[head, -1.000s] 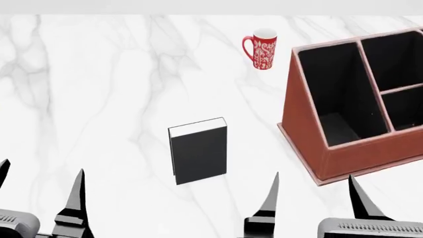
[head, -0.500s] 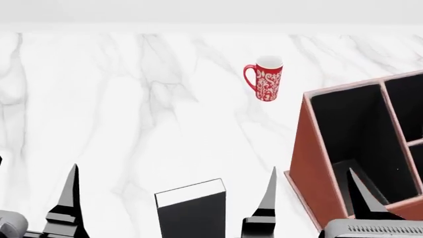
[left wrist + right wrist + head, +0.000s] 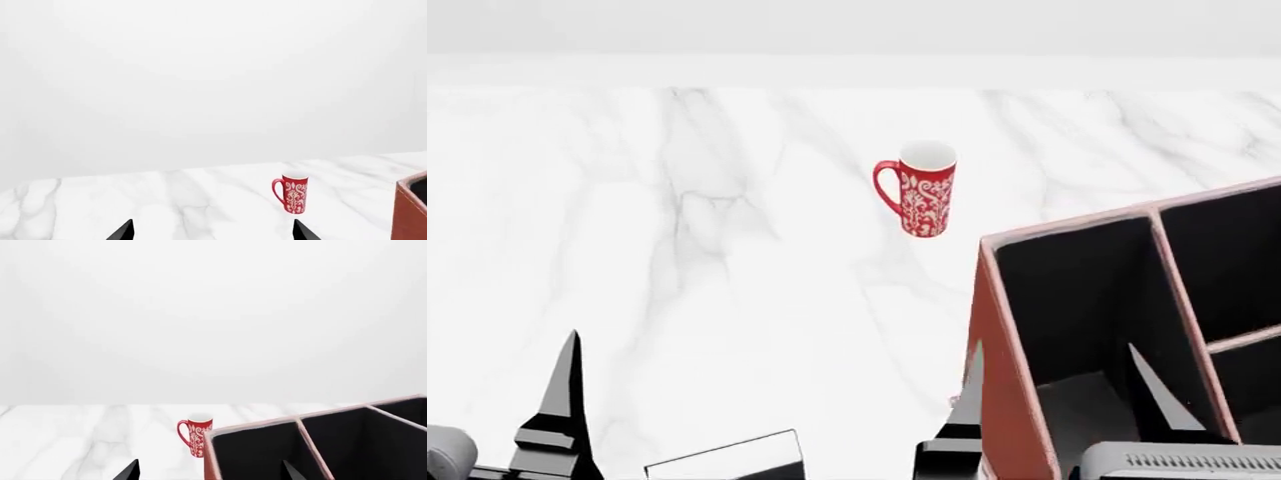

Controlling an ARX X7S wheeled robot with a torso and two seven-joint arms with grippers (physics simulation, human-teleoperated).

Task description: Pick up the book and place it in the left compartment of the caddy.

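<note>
The black book (image 3: 734, 458) with white page edges shows only as a sliver at the bottom edge of the head view, standing on the marble table between my two grippers. The reddish-brown caddy (image 3: 1004, 380) stands to the right, and its long black left compartment (image 3: 1081, 300) faces up. My left gripper (image 3: 213, 231) is open and holds nothing, with one finger (image 3: 561, 400) showing left of the book. My right gripper (image 3: 1057, 400) is open too, its fingertips straddling the caddy's near left corner (image 3: 213, 455) in the picture.
A red mug with a white pattern (image 3: 921, 190) stands upright farther back, left of the caddy; it is also the red mug (image 3: 293, 192) in the left wrist view and the red mug (image 3: 195, 434) in the right wrist view. The white marble table (image 3: 694, 220) ends at a pale wall.
The head view has shifted: the book slid from mid-picture down to the bottom edge, and the mug and caddy moved down and left. Both grippers keep their places in the view, still open.
</note>
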